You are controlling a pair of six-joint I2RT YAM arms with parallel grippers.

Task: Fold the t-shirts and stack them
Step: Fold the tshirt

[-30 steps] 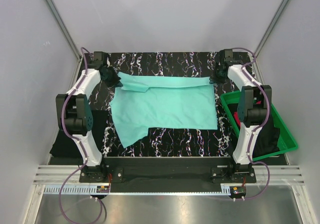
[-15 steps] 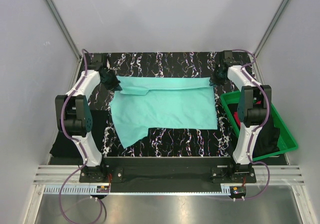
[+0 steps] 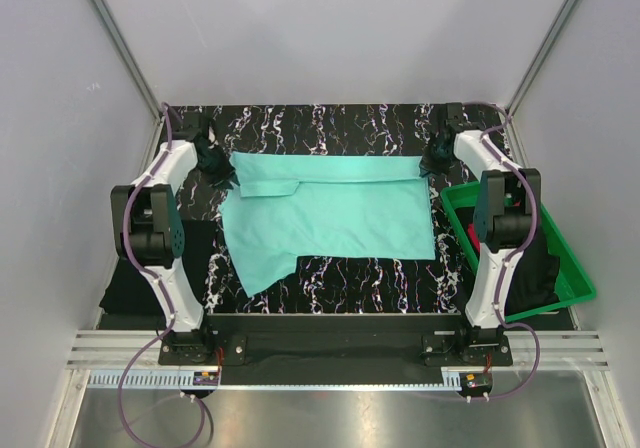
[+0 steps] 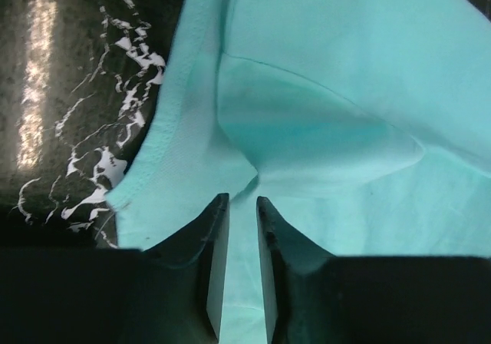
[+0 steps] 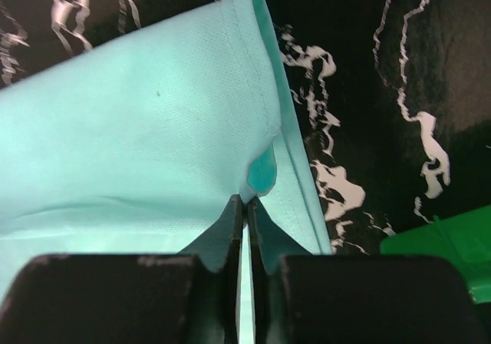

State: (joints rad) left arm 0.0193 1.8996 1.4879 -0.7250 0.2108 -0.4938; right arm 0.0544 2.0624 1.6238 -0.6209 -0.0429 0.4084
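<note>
At the mat's (image 3: 340, 123) far edge, left pincer (image 4: 242, 203) is opening at a turquoise t-shirt (image 3: 330, 213) corner and right pincer is nearly closed on another.

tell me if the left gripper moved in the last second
Yes, slightly. In the top view the left gripper has shifted toward the near edge of the black marbled mat, drawing the far corner of the turquoise t-shirt with it.

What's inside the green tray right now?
Black cloth fills the tray, with a sliver of red cloth beside it. The right arm covers the tray's left part, so the rest is hidden.
</note>
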